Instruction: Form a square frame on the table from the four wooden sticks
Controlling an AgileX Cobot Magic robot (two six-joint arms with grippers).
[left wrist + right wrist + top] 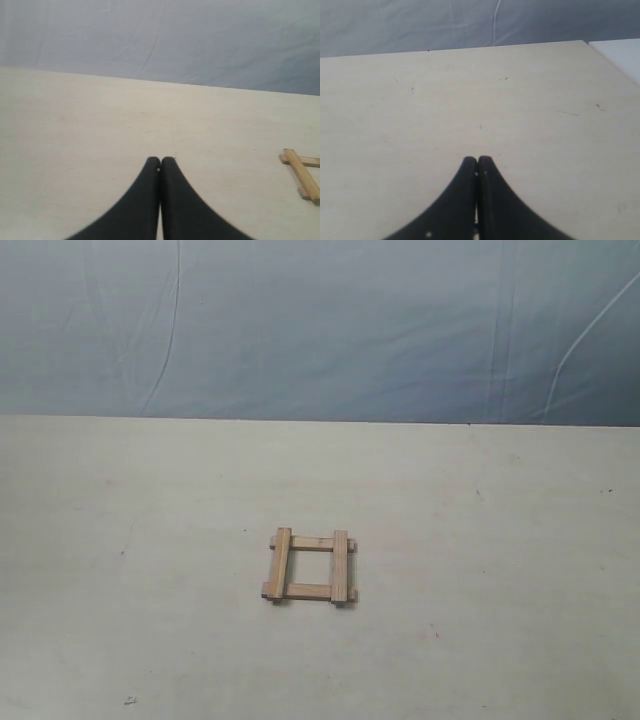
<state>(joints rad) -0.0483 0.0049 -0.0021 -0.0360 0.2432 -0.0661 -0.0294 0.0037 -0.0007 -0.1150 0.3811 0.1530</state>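
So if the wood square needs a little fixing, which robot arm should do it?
Probably the left. The left gripper is shut on nothing, and its camera shows a corner of the square frame on the table. The right gripper, also shut, has none of it in its view.

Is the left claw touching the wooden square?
Apart. The left wrist view shows a stretch of table between the shut left gripper and the square frame.

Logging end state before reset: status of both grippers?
Left gripper: closed, holding nothing.
Right gripper: closed, holding nothing.
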